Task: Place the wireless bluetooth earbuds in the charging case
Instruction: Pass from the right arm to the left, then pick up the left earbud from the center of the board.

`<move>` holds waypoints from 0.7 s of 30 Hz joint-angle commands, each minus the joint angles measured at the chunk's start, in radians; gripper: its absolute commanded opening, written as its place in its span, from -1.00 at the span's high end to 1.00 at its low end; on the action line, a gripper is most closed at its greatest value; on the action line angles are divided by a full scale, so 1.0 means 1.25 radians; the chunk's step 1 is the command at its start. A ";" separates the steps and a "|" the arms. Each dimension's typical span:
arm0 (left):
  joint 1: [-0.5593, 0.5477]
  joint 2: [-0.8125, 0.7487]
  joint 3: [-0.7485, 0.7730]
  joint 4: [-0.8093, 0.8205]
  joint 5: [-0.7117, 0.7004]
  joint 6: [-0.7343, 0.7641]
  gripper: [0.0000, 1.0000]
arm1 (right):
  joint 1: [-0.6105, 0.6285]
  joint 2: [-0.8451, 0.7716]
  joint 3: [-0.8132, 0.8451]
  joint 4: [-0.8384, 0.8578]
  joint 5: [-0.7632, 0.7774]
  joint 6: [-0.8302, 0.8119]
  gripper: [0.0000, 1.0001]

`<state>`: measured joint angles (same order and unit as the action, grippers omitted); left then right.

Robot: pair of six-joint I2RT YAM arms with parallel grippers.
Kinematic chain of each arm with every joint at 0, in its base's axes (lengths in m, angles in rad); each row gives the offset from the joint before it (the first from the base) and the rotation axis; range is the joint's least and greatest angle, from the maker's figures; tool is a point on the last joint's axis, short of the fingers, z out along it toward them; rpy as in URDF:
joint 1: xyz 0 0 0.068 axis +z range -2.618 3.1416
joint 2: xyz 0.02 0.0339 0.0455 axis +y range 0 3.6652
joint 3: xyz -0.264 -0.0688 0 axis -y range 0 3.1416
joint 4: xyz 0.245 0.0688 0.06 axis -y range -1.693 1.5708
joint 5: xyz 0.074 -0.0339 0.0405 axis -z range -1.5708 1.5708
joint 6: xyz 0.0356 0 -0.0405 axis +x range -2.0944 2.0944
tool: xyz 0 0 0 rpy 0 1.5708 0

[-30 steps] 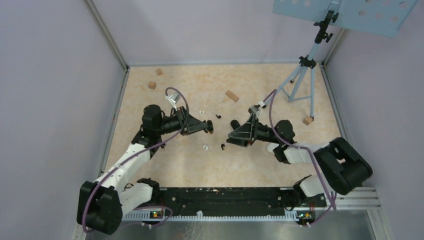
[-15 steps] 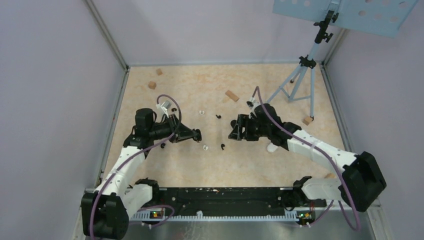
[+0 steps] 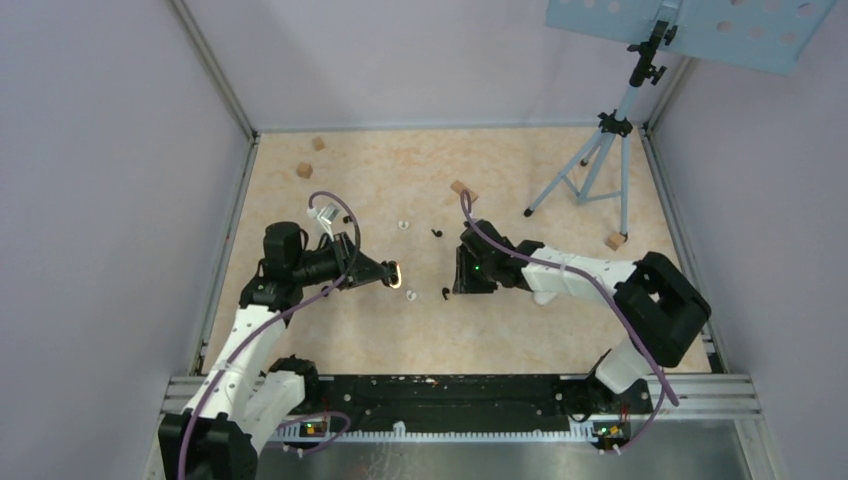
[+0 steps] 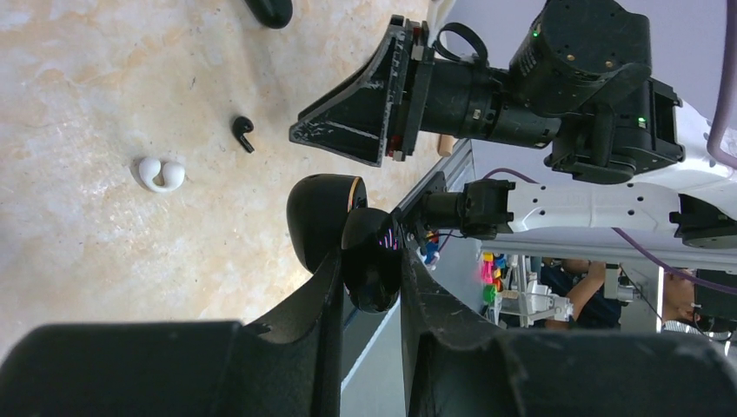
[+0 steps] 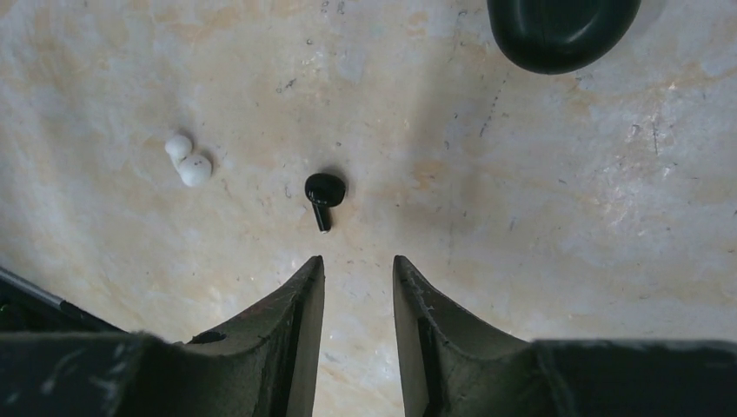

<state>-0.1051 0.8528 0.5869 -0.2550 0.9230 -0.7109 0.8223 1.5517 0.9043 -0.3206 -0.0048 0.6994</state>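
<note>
My left gripper point(image 3: 390, 273) is shut on a black charging case point(image 4: 374, 269), held off the table with its lid point(image 4: 317, 221) swung open. In the right wrist view a black earbud point(image 5: 323, 193) lies on the table just ahead of my right gripper point(image 5: 356, 265), which is open with a narrow gap and nothing between its fingers. A white earbud point(image 5: 189, 161) lies to the left of the black one. From above, the black earbud point(image 3: 445, 293) and the white earbud point(image 3: 410, 295) sit between the two grippers. Farther back lie another white earbud point(image 3: 402, 226) and another black earbud point(image 3: 437, 233).
A second black case point(image 5: 561, 30) lies on the table beyond the black earbud. Wooden blocks point(image 3: 304, 170) point(image 3: 463, 190) point(image 3: 615, 241) are scattered toward the back. A blue tripod point(image 3: 600, 150) stands at the back right. Walls close in the table's sides.
My right gripper has swung down over the table toward the black earbud, and its jaws have narrowed. My left gripper has drawn back left with the case.
</note>
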 commanded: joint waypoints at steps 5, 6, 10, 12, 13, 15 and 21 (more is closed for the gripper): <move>0.004 0.008 0.026 0.032 0.021 0.004 1.00 | 0.015 0.069 0.052 0.084 0.029 0.078 0.20; 0.004 0.013 0.025 0.033 0.025 0.004 1.00 | 0.016 0.076 0.053 0.090 0.025 0.081 0.20; 0.004 0.022 0.022 0.038 0.036 0.000 1.00 | 0.024 0.099 0.055 0.114 0.018 0.093 0.20; 0.004 0.021 0.022 0.041 0.038 -0.002 1.00 | 0.025 0.112 0.058 0.121 0.017 0.098 0.20; 0.004 0.020 0.024 0.042 0.037 -0.001 1.00 | 0.025 0.118 0.062 0.121 0.016 0.099 0.20; 0.004 0.018 0.024 0.044 0.036 0.000 1.00 | 0.026 0.130 0.070 0.119 0.016 0.100 0.22; 0.004 0.014 0.023 0.043 0.038 -0.002 1.00 | 0.041 0.152 0.095 0.088 0.044 0.097 0.29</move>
<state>-0.1051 0.8818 0.5869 -0.2470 0.9463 -0.7120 0.8463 1.7229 0.9661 -0.2070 0.0143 0.8150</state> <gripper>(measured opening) 0.289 0.368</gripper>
